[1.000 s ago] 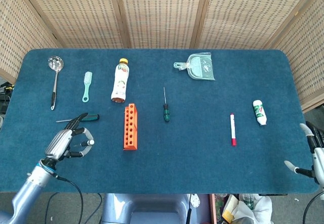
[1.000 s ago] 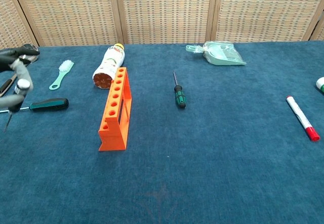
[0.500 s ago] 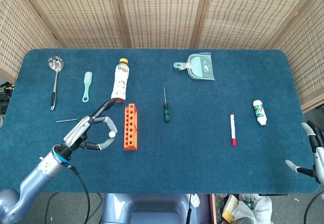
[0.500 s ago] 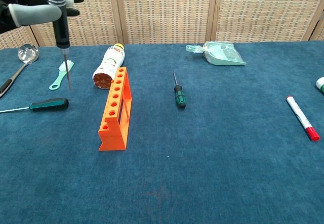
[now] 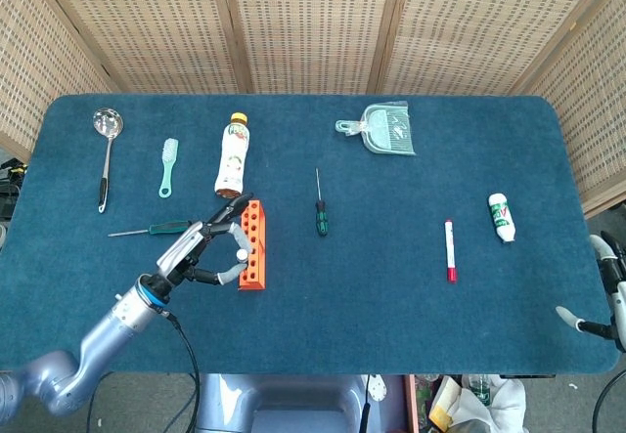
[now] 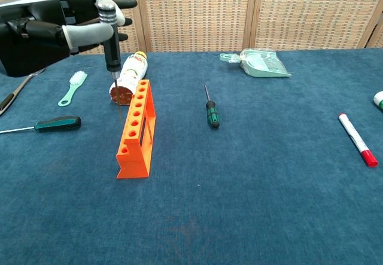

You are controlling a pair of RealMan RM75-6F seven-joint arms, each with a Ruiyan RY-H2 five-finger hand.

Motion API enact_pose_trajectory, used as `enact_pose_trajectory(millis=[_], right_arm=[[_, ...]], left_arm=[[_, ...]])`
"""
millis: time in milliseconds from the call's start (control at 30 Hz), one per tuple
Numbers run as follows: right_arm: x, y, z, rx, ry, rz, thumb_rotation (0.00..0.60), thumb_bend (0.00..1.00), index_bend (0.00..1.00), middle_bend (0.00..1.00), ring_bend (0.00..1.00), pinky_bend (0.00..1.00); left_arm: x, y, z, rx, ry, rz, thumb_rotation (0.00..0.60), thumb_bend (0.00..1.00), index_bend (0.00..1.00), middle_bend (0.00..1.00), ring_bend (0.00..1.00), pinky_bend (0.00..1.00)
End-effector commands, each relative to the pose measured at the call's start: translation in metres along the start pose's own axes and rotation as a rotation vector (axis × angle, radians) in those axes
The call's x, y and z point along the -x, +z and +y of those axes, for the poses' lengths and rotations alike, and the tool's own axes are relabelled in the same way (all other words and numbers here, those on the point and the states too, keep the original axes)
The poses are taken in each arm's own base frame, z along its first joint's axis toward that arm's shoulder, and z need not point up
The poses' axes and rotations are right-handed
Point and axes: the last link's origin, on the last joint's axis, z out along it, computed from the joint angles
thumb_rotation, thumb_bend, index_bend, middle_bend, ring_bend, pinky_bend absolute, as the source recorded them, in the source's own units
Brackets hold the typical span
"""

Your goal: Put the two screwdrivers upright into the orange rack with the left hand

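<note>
Left hand (image 6: 54, 29) is carrying a small screwdriver (image 6: 111, 43) upright and, over the last second, has moved it from lower left of the head view toward frame centre, now just beside the orange rack (image 6: 137, 128). Chest view shows the tip hanging just left of the rack, not inserted yet. So the first insertion looks imminent. It's pinched between thumb and fingers, the others extended. 2 more screwdrivers are lying flat: teal-handled screwdriver (image 5: 166, 227) left of rack, green-handled screwdriver (image 5: 320, 214) right. Right hand (image 5: 604, 296) is idling spread, lower-right edge.

Right hand (image 5: 604, 291) cut by edge
</note>
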Motion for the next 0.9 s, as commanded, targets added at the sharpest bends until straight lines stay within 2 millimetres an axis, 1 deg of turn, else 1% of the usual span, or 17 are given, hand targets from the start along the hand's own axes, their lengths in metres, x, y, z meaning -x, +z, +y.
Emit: enact_pose_trajectory(millis=[33,433,900], right_arm=[[-0.001,0.000,0.001,0.002,0.004,0.001,0.600,0.00,0.00,0.00,0.00,0.00],[-0.002,0.001,0.002,0.006,0.010,-0.001,0.600,0.00,0.00,0.00,0.00,0.00],[-0.002,0.004,0.005,0.022,0.010,-0.001,0.600,0.00,0.00,0.00,0.00,0.00]], left_arm=[[0.001,0.003,-0.003,-0.007,-0.024,0.000,0.600,0.48,0.69,0.00,0.00,0.00],[0.004,0.010,-0.017,-0.025,-0.034,0.006,0.600,0.49,0.69,0.00,0.00,0.00],[0.011,0.018,-0.026,-0.042,-0.060,-0.020,0.600,0.49,0.69,0.00,0.00,0.00]])
